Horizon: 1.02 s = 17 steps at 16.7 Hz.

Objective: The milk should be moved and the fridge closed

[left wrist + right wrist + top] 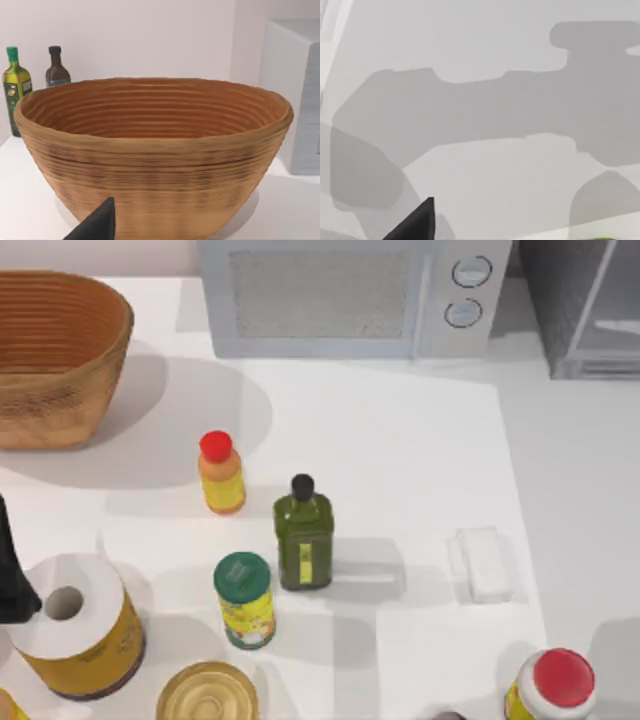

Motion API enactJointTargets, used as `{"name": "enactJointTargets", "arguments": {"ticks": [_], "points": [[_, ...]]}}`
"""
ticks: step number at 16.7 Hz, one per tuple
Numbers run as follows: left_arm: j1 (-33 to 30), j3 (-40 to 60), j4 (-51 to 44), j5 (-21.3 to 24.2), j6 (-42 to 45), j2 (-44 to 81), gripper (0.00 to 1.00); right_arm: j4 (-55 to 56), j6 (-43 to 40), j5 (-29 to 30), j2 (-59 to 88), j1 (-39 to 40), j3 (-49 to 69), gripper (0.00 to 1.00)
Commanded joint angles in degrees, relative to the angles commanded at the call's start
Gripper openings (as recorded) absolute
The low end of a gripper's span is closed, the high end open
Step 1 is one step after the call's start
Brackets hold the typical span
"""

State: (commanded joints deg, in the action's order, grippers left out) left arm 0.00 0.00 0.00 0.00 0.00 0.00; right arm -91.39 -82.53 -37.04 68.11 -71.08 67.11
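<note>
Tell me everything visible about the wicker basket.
The wicker basket sits upright at the table's far left corner in the top view, left of the white microwave. It is an oval bowl of tan, ribbed weave, walls flaring up to a thicker rim, inside more orange. It looks empty as far as the left wrist view shows. Its base rests on the white table; nothing else touches it. Two bottles stand behind it.

Through my left wrist camera: one woven wicker basket [155, 160], upright on the white table [30, 200]. Behind it, a green-capped olive oil bottle [15, 87] beside a dark brown bottle [56, 67]. White microwave [295, 95] just beside the basket. My left tool's [100, 225] dark fingertip near the basket's wall.
</note>
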Motion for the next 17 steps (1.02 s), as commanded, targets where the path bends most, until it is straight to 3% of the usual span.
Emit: {"name": "enactJointTargets", "arguments": {"ticks": [9, 13, 17], "points": [[0.0, 0.0, 0.0, 0.0, 0.0, 0.0, 1.0, 5.0, -27.9, -14.2, 29.3, -26.9, 8.0, 1.0], [0.0, 0.0, 0.0, 0.0, 0.0, 0.0, 1.0, 6.6, -33.9, -16.7, 35.4, -32.1, 9.1, 1.0], [0.0, 0.0, 0.0, 0.0, 0.0, 0.0, 1.0, 6.8, -34.6, -16.9, 36.1, -32.7, 9.3, 1.0]]}}
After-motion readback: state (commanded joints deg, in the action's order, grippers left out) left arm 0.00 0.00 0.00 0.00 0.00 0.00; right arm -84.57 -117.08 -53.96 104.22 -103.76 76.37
